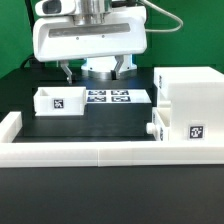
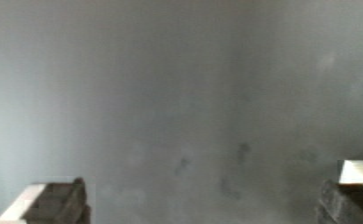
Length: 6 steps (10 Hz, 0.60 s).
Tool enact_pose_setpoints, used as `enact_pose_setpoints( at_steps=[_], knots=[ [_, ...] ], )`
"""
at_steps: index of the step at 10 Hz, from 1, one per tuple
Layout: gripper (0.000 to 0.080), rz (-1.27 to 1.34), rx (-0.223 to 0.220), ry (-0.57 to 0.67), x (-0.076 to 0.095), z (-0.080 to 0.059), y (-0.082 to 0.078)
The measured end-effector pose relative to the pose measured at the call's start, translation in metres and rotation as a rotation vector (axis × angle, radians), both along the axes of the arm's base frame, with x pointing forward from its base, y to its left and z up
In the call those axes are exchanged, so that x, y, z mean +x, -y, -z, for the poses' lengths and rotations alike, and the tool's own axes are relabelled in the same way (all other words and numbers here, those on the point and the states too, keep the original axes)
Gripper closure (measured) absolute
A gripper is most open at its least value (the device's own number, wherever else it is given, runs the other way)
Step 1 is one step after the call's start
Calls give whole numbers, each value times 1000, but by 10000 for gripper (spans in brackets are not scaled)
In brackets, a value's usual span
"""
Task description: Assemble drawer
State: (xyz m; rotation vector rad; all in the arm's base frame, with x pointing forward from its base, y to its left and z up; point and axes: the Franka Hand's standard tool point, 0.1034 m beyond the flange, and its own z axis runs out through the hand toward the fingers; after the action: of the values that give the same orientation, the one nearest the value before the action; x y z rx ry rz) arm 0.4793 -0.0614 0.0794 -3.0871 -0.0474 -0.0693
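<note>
Black tabletop (image 1: pixel 100 125) under a green backdrop, and we are looking at a half-built drawer. The big white housing (image 1: pixel 190 95) stands at the exterior view's right. A second tray (image 1: pixel 165 127) appears to sit in its near-left side, with the knob (image 1: pixel 152 130) poking out toward the middle.

The loose tray (image 1: pixel 57 100) rests upright at the exterior view's left, open side up and tag facing us. It is just beside the marker board (image 1: pixel 118 97) and well apart from the housing. The white border rail (image 1: pixel 100 152) runs along the near edge.

Up at the far side hangs the gripper (image 1: pixel 95 72). Its jaws are spread wide with nothing between them, and the wrist view shows only blurred grey between the two fingertips (image 2: pixel 53 200).

We read this as the reach for the loose tray. To do it well, we want the arm centred over one tray wall before it descends, so that one finger drops inside and one outside. We close firmly, lift level, and carry the tray across clear of the marker board. The tray must square up with the housing's opening before any push, because a tilted tray will likely jam.
</note>
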Motion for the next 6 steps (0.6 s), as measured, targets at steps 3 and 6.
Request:
enact_pose_setpoints(
  at_steps=[3, 6],
  knots=[
    [151, -10, -16, -21, -43, 6, 16],
    [151, -14, -21, -23, -67, 13, 27]
  ],
)
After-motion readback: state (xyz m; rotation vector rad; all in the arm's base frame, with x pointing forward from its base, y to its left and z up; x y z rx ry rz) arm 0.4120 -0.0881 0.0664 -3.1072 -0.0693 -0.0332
